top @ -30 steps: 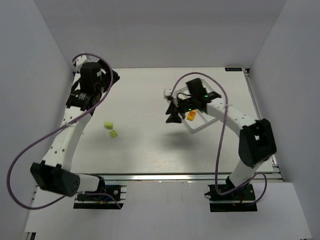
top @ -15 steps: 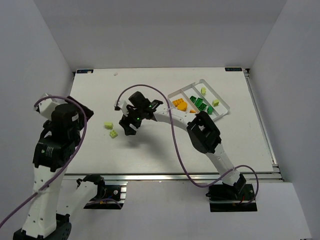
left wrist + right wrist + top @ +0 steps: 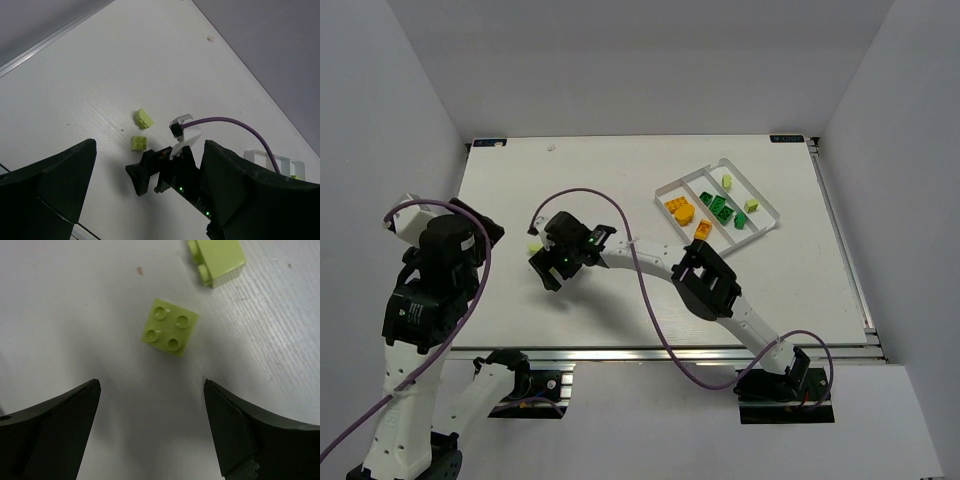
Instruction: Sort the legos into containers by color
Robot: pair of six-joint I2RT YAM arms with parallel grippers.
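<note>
Two pale yellow-green legos lie on the white table, a flat 2x2 one (image 3: 170,333) and a sloped one (image 3: 216,260). Both also show in the left wrist view, the 2x2 one (image 3: 139,143) and the sloped one (image 3: 143,118). My right gripper (image 3: 151,385) is open and empty, hovering just short of the 2x2 lego. From above it (image 3: 547,271) covers most of that lego, with the sloped one (image 3: 533,247) showing. My left gripper (image 3: 150,147) is open and empty, held high at the left (image 3: 485,225). The white tray (image 3: 769,212) holds orange (image 3: 678,210), dark green (image 3: 718,207) and yellow-green (image 3: 727,181) legos, one colour per compartment.
The right arm (image 3: 650,255) and its purple cable (image 3: 620,215) stretch across the middle of the table from the tray side. The left arm's body (image 3: 425,300) stands over the near left edge. A corner of the tray (image 3: 272,159) shows in the left wrist view.
My right gripper swung from the tray leftward across the table to the two loose yellow-green legos. My left arm pulled back from the far left corner to the near left.
</note>
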